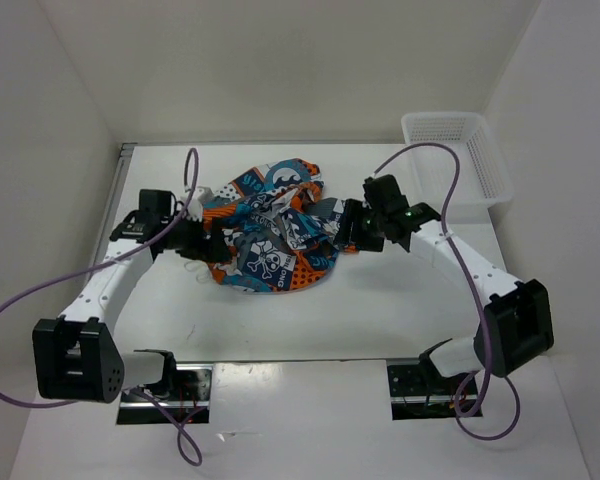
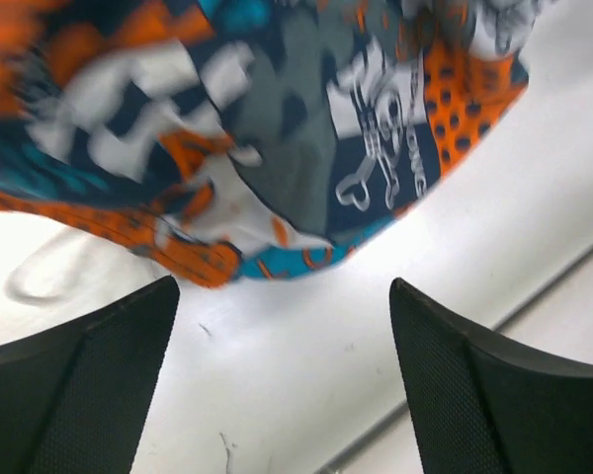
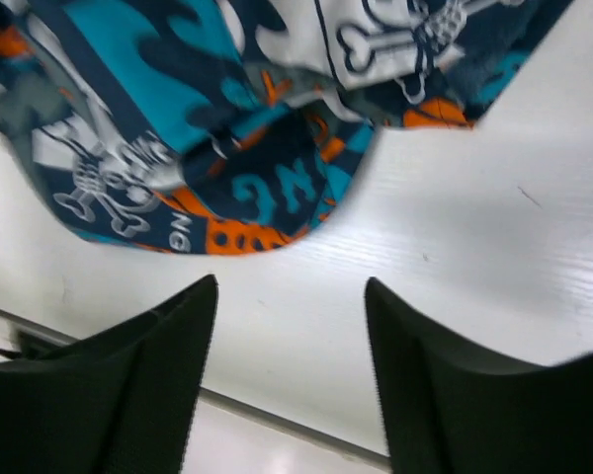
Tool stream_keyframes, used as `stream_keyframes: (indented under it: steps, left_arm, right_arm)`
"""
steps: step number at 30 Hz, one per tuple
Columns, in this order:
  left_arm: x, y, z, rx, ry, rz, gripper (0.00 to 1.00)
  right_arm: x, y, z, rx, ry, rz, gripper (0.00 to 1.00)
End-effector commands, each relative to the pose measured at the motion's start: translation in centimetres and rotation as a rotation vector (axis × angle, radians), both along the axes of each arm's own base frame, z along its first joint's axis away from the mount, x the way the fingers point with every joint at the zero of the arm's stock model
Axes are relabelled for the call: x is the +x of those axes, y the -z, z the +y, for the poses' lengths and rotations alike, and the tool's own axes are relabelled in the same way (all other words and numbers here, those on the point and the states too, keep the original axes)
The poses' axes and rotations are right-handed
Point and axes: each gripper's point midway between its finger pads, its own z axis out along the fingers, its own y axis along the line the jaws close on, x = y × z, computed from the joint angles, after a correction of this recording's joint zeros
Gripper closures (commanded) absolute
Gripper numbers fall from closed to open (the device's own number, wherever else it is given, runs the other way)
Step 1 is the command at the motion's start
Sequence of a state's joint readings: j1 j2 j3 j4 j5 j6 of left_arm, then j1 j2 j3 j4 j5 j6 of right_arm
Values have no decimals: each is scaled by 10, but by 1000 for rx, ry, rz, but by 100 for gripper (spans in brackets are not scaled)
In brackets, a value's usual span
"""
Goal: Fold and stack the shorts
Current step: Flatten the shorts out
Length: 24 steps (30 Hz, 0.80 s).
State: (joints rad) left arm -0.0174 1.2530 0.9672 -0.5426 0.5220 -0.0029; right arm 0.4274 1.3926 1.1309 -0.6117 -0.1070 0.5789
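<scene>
The shorts (image 1: 273,227), in a teal, orange, white and dark-grey print with skulls, lie crumpled in a heap on the middle of the white table (image 1: 380,310). My left gripper (image 1: 208,248) is at the heap's left edge, open and empty; its wrist view shows the shorts (image 2: 277,128) just beyond the spread fingers (image 2: 89,385). My right gripper (image 1: 348,232) is at the heap's right edge, open and empty; its wrist view shows the shorts (image 3: 227,118) just past the fingers (image 3: 445,385) with bare table between them.
A white plastic mesh basket (image 1: 458,158) stands at the table's back right corner. White walls enclose the table at the left, back and right. A white drawstring loop (image 2: 49,272) trails from the shorts on the left.
</scene>
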Motion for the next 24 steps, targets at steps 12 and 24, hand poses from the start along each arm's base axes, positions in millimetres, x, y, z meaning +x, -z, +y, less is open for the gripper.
stream_keyframes:
  steps: [12,24]
  left_arm:
    - [-30,73,-53,37,190,135,4]
    - [-9,87,-50,128,161,131,94]
  right_arm:
    - [31,67,18,-218,33,54,30]
    - [88,110,13,-385,121,19,72]
